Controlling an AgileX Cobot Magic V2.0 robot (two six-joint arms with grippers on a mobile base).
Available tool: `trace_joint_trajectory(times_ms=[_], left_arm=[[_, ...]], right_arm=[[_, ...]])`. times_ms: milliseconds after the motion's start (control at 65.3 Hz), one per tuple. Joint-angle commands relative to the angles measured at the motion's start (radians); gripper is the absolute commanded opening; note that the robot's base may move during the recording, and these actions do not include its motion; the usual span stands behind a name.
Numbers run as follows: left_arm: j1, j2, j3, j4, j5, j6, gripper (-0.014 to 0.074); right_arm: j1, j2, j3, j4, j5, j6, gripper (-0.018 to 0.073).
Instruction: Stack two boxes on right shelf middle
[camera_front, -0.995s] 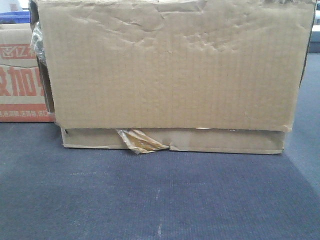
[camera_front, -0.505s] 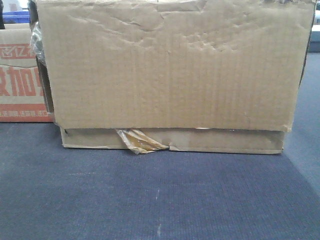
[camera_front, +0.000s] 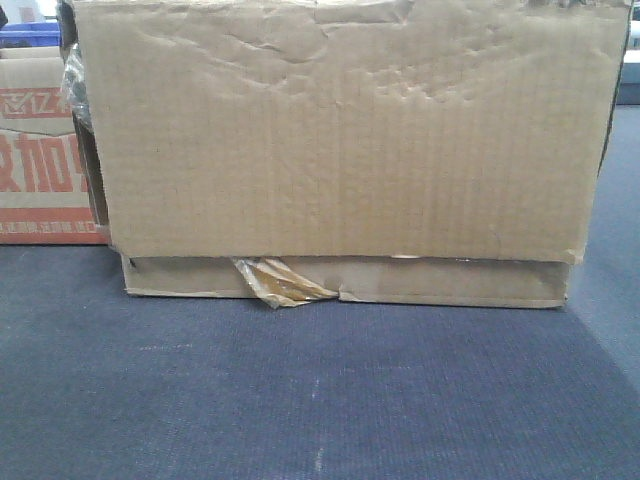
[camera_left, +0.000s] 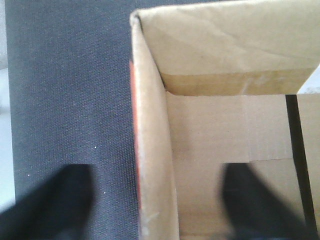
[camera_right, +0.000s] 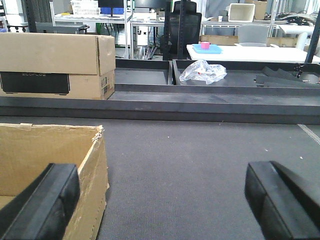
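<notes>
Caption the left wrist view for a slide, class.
Open left gripper straddles a cardboard box wall above dark carpet.

Front view: large box (camera_front: 340, 150) stands on the tabletop (camera_front: 300, 400) and fills most of the frame. Loose tape (camera_front: 280, 283) hangs at its lower edge, left of centre. Printed box (camera_front: 40, 150) sits to its left, set further back; contact cannot be told. Bin (camera_front: 30, 35) lies behind that.

Left wrist view: wall of an open box (camera_left: 150, 150) runs between the left jaws, one outside over the tabletop, one inside the box, neither touching.

Right wrist view: box corner (camera_right: 75, 150) at lower left, near one of the right jaws; the other is over the tabletop, well apart. Closed box (camera_right: 55, 65) behind at left; plastic bag (camera_right: 202, 71) in a tray (camera_right: 240, 82) to its right; chair (camera_right: 182, 25) further behind.
</notes>
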Motion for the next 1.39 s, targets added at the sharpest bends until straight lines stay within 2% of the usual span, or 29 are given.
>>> trace_joint_trajectory(times_ms=[0, 92, 322, 536, 704, 857, 995, 1041, 1164, 1317, 1378], left_arm=[[0.002, 0.001, -0.009, 0.002, -0.010, 0.002, 0.0125], [0.002, 0.001, -0.009, 0.002, -0.008, 0.002, -0.0111], [0.002, -0.013, -0.009, 0.003, 0.010, 0.000, -0.0111], [0.002, -0.105, -0.009, 0.003, 0.012, -0.011, -0.0111], [0.002, -0.220, -0.009, 0.068, 0.009, -0.078, -0.0111], [0.002, -0.337, -0.009, 0.162, -0.042, -0.199, -0.0111], [-0.001, -0.430, -0.038, 0.172, -0.094, -0.274, -0.0111], [-0.001, -0.449, -0.065, 0.145, -0.093, -0.284, -0.0111], [-0.001, -0.471, -0.151, -0.016, -0.093, -0.284, -0.0111], [-0.006, -0.472, -0.233, -0.320, -0.098, -0.284, -0.0111], [-0.026, -0.472, -0.244, -0.380, -0.105, -0.284, -0.0111]], right_arm=[[0.001, 0.003, -0.006, -0.008, -0.010, 0.000, 0.0570], [0.001, 0.003, -0.006, -0.008, -0.010, 0.000, 0.0570], [0.001, 0.003, -0.006, -0.008, -0.010, 0.000, 0.0570], [0.001, 0.003, -0.006, -0.008, -0.010, 0.000, 0.0570], [0.001, 0.003, -0.006, -0.008, -0.010, 0.000, 0.0570], [0.001, 0.003, -0.006, -0.008, -0.010, 0.000, 0.0570], [0.001, 0.003, -0.006, -0.008, -0.010, 0.000, 0.0570], [0.001, 0.003, -0.006, -0.008, -0.010, 0.000, 0.0570], [0.003, 0.003, -0.006, -0.008, -0.010, 0.000, 0.0570], [0.011, 0.003, -0.006, -0.008, -0.010, 0.000, 0.0570], [0.011, 0.003, -0.006, -0.008, -0.010, 0.000, 0.0570]])
